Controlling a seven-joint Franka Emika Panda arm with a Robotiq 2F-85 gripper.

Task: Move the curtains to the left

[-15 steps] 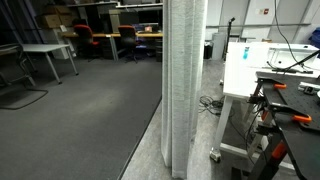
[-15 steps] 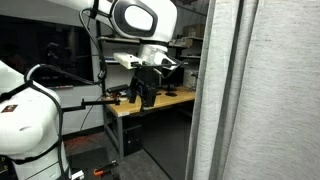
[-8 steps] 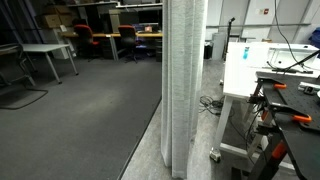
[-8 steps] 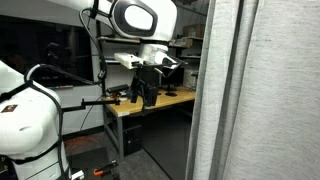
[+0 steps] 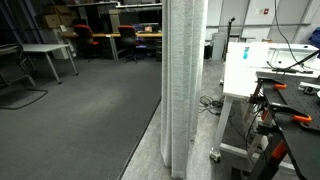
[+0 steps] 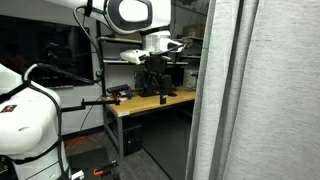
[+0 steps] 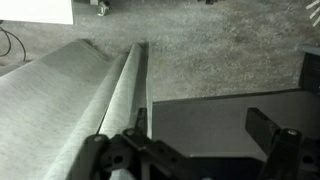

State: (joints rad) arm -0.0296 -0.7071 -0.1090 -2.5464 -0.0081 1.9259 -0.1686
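Note:
The curtains hang as a tall whitish-grey pleated column in the middle of an exterior view and fill the right side of an exterior view. In the wrist view the curtains lie along the left, with one fold next to the left finger. My gripper hangs over the grey carpet, left of the curtains and apart from them. In the wrist view my gripper is open and empty, with dark grey carpet between its fingers.
A white boxy cart stands right of the curtains, beside a bench with orange clamps. A wooden table sits behind the arm. A white robot body is at the left. Grey carpet stretches towards desks and chairs.
The arm has swung slightly right and up towards the curtains, and the gripper has turned. The curtains have not moved.

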